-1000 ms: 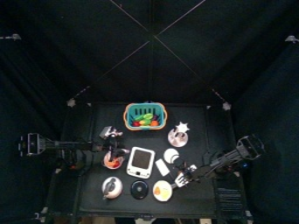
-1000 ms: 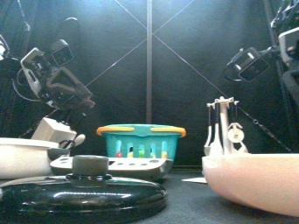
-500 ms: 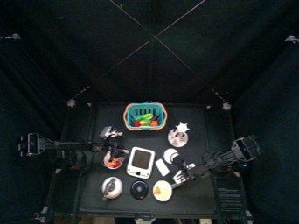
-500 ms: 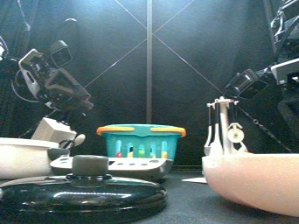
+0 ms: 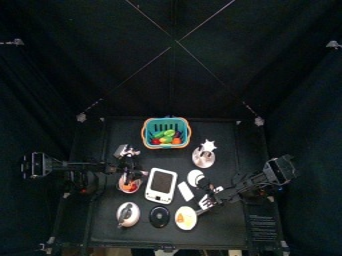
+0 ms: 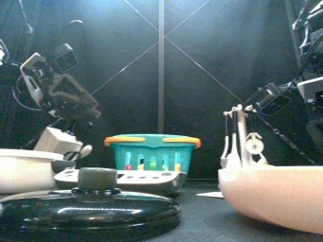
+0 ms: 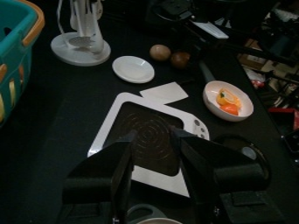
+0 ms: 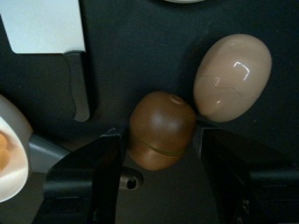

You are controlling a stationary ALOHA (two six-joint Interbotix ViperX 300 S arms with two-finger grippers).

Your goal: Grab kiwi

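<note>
Between the right gripper's (image 8: pixel 160 188) spread, released jaws lies the kiwi (image 8: pixel 162 129), matte brown and oval, an egg (image 8: pixel 232 73) at two o'clock; left gripper (image 7: pixel 165 166) released.

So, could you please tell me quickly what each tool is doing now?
Left tool: open, empty, pointing toward the scale.
Right tool: open, straddling the kiwi, not closed.

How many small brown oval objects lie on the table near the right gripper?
2. A darker brown kiwi lies between the jaws of the right gripper, and a lighter, glossy egg lies right beside it. Others might be hidden elsewhere.
</note>
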